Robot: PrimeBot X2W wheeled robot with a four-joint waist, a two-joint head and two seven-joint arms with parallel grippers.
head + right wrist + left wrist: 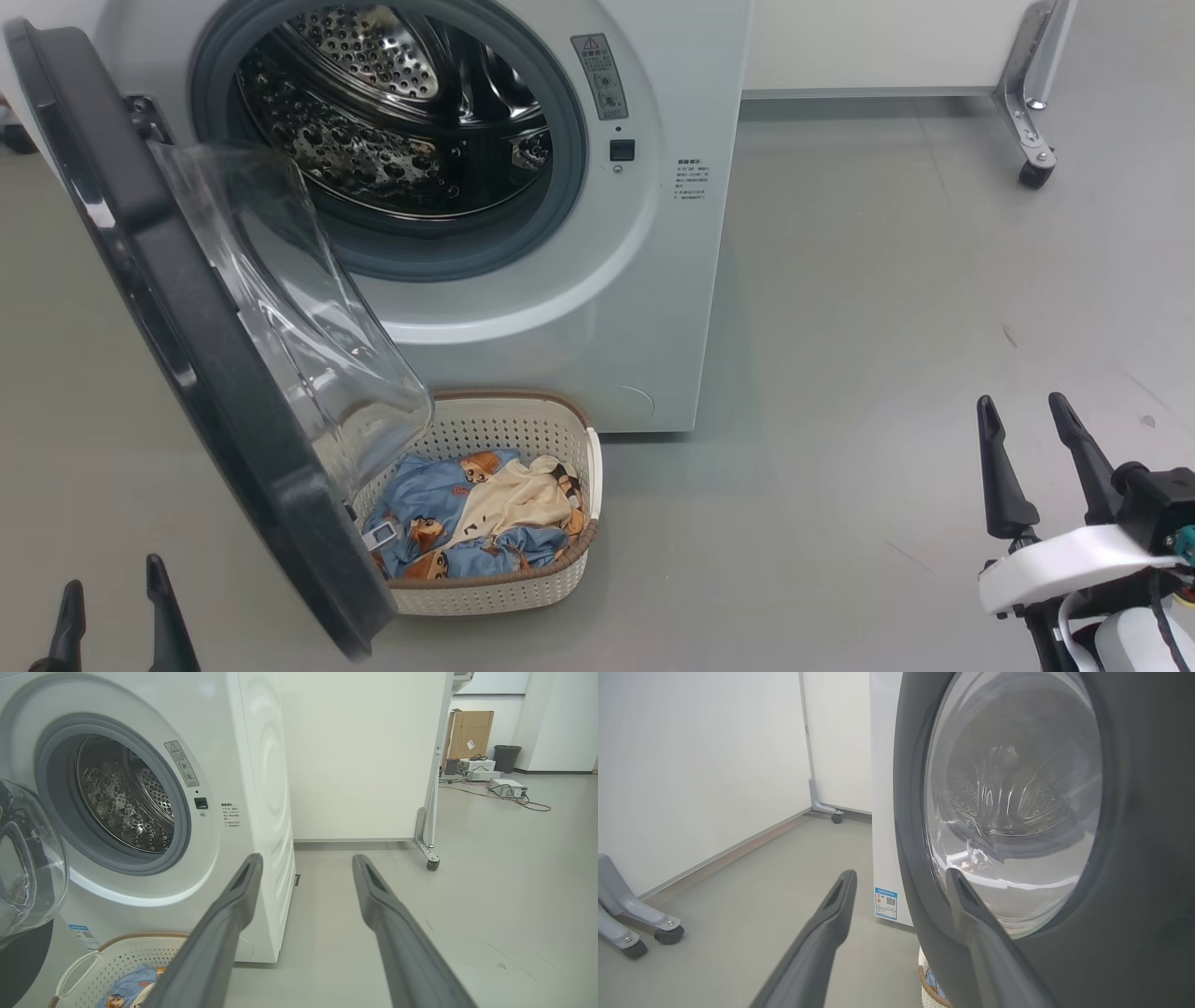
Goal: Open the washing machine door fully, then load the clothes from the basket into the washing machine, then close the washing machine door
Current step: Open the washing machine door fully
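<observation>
Nearest you, at the lower left of the head view, the left gripper pokes up with its 2 long dark fingers spread and nothing between them. Your left wrist view puts those fingers on the outer side of the large round washing machine door with the glossy black rim. Whether a fingertip touches that rim, you cannot tell. At the lower right, the right gripper is likewise spread and empty, well apart from everything.

The door stands swung out toward you, running from the upper left to the bottom centre-left, its bulging clear glass bowl facing right. Behind it, the big white front-loading washing machine shows its perforated steel drum with no garment visible inside. The small cream-white perforated plastic basket sits on the floor just in front of the machine, its left part hidden behind the door. The clothes, light blue printed pieces and 1 cream piece, lie in it.

I judge step 1 nearly done: the door is open but may have swing left, and it overhangs the basket. Next, you would push it wider with the left gripper. Otherwise, bring the right gripper across and down onto the cream piece, pinching cloth without catching the basket's rim.
</observation>
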